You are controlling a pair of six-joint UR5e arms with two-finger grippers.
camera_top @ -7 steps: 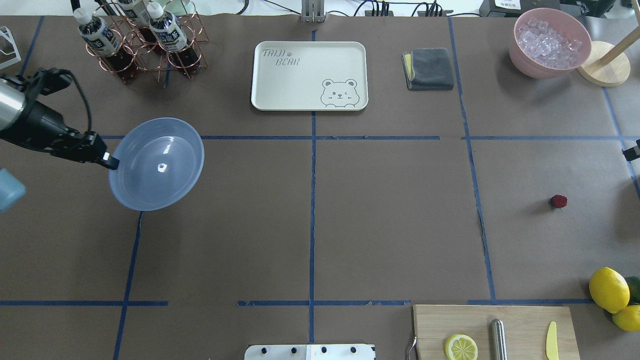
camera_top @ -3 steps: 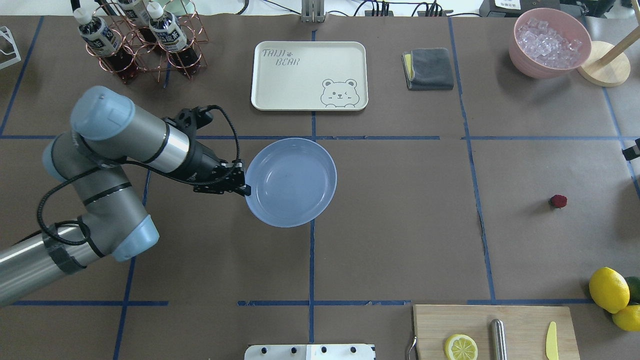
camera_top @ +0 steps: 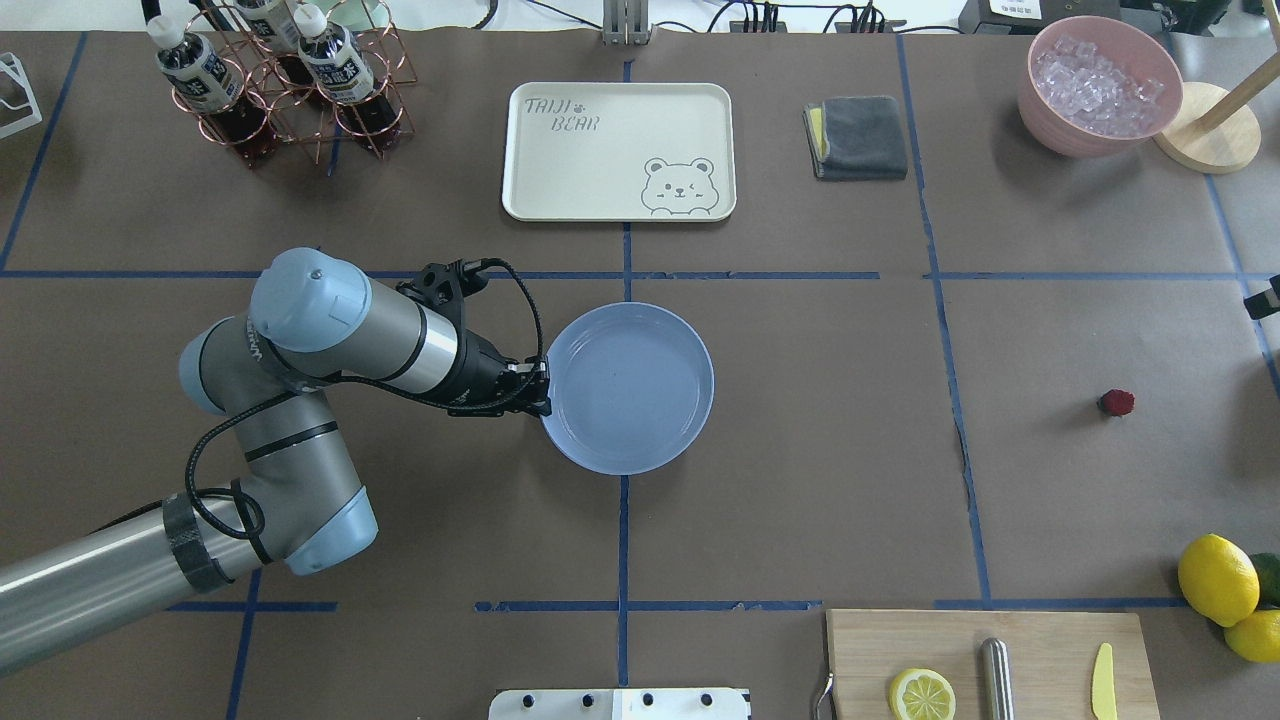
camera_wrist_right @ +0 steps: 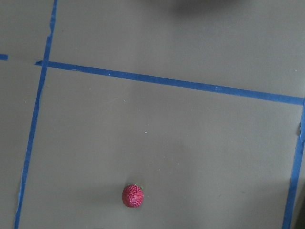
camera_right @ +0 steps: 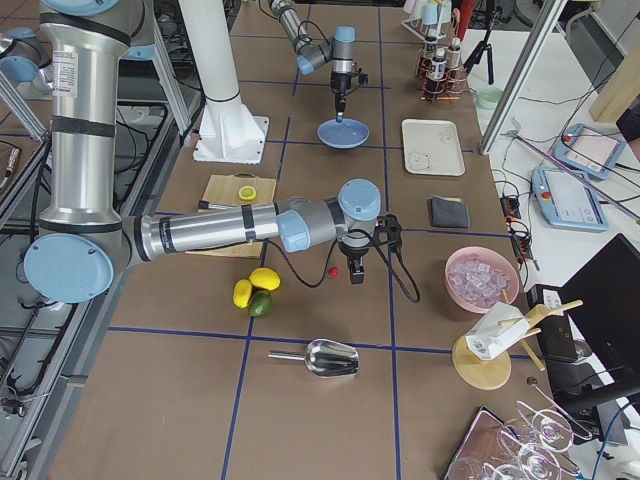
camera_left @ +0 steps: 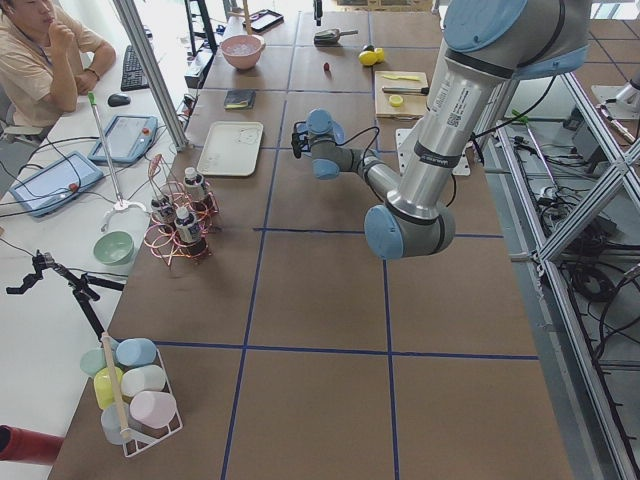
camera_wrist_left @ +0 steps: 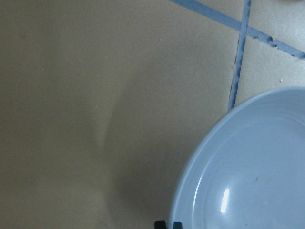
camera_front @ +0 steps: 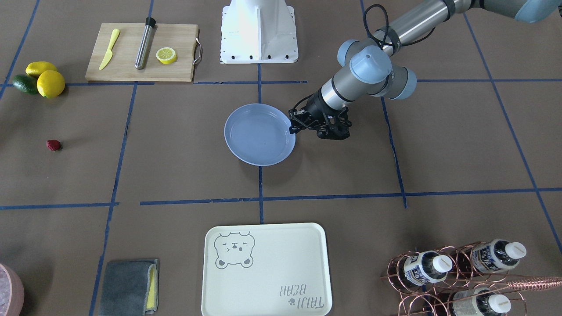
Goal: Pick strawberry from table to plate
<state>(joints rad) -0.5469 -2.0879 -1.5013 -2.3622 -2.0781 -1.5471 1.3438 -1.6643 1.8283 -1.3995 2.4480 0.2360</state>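
Note:
The strawberry point(camera_top: 1117, 403) point(camera_front: 53, 145), small and dark red, lies on the brown table point(camera_top: 800, 480) far to the right. It also shows low in the right wrist view point(camera_wrist_right: 133, 195). Near the table's centre is the pale blue plate point(camera_top: 628, 388) point(camera_front: 260, 140), held level. My left gripper point(camera_top: 540, 390) point(camera_front: 291, 128) is shut on its left rim. I cannot tell whether the plate touches the table. The left wrist view shows the plate point(camera_wrist_left: 248, 167). My right gripper point(camera_right: 356, 275) hangs beside the strawberry in the exterior right view; I cannot tell if it is open or shut.
A cream bear tray point(camera_top: 619, 150) lies behind the plate. A grey cloth point(camera_top: 858, 137), a pink bowl of ice point(camera_top: 1098, 85) and a bottle rack point(camera_top: 285, 85) line the far edge. A cutting board point(camera_top: 990, 660) with a lemon half point(camera_top: 921, 694) and whole lemons point(camera_top: 1217, 578) sit front right.
My left arm has swung the plate from the far left to the table's centre. The plate went from tilted to level. The strawberry has not moved.

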